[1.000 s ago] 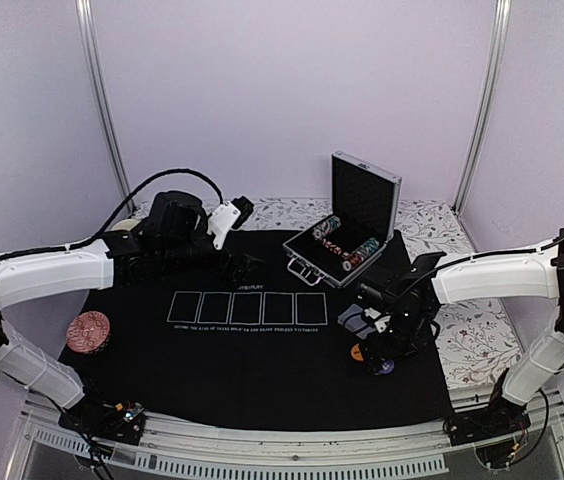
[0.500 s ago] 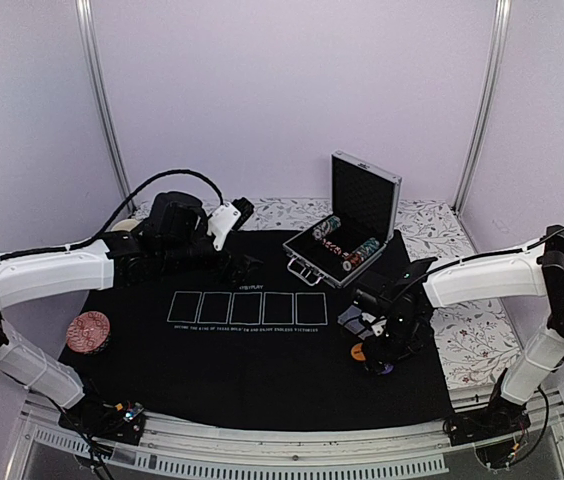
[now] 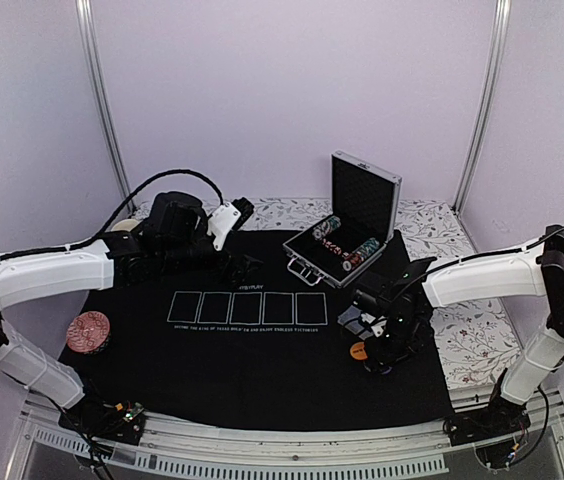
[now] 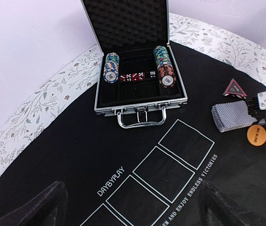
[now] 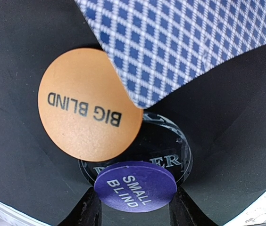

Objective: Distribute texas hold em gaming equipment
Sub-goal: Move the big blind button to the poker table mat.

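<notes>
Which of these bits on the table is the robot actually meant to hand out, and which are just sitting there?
Part of the job: playing cards, poker chips, orange disc, purple disc, black disc, triangle marker.
Just lying about: metal case, red dice, black mat.

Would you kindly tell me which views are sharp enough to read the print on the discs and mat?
Right wrist: orange disc and purple disc print crisp, though the orange disc's is upside down; cards slightly soft. Left wrist: mat lettering legible, orange disc's print too small. Top external: mat lettering too small to read.
</notes>
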`<state>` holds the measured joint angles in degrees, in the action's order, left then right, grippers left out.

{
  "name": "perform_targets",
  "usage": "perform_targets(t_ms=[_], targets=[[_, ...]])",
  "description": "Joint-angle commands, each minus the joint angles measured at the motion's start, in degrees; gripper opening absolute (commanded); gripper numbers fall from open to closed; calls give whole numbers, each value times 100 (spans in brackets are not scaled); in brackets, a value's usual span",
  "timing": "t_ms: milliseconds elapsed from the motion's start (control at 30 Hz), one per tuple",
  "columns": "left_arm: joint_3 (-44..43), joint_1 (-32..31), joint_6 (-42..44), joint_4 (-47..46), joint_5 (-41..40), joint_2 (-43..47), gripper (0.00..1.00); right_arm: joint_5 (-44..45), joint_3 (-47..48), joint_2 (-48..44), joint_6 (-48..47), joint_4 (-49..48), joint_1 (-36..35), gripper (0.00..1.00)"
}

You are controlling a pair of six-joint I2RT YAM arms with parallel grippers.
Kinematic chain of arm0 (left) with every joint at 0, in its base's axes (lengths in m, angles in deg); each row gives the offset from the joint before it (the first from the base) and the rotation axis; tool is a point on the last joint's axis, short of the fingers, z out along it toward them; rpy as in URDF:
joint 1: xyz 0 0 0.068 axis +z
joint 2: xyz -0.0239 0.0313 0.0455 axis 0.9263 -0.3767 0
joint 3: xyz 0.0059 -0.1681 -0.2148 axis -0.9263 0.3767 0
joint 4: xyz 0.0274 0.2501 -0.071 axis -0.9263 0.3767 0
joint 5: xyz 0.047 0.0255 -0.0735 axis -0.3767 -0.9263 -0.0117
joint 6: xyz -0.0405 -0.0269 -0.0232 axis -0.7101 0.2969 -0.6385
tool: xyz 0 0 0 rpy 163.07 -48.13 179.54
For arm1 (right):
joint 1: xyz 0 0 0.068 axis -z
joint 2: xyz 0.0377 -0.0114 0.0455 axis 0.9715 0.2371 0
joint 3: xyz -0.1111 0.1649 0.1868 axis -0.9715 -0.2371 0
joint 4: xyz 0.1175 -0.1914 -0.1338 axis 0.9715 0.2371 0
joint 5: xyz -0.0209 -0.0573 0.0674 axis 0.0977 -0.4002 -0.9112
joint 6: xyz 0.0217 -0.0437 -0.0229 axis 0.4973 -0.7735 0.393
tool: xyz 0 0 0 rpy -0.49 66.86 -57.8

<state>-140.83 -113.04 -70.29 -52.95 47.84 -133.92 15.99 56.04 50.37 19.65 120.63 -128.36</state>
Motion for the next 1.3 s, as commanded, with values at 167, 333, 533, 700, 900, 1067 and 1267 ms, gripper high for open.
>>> perform_targets(t_ms=[167, 333, 533, 700, 900, 1067, 1267], targets=[[79, -76, 55, -112, -53, 110, 98, 358, 1, -274, 126, 498, 56, 26], [79, -76, 58, -108, -54, 129, 98, 256, -194, -548, 192, 412, 241, 25], [87, -72, 72, -108, -77, 144, 98, 494, -506, -774, 269, 209, 828, 25], [96, -79, 97, -107, -126, 177, 98, 611, -706, -773, 227, -108, 1232, 25], [105, -78, 116, -119, -139, 191, 98, 483, -751, -577, 135, -172, 1261, 39], [112, -75, 124, -122, -154, 194, 98, 452, -605, -720, 90, 51, 1261, 68], [114, -79, 136, -119, -148, 205, 98, 94, -299, -883, -106, 50, 1009, 87]])
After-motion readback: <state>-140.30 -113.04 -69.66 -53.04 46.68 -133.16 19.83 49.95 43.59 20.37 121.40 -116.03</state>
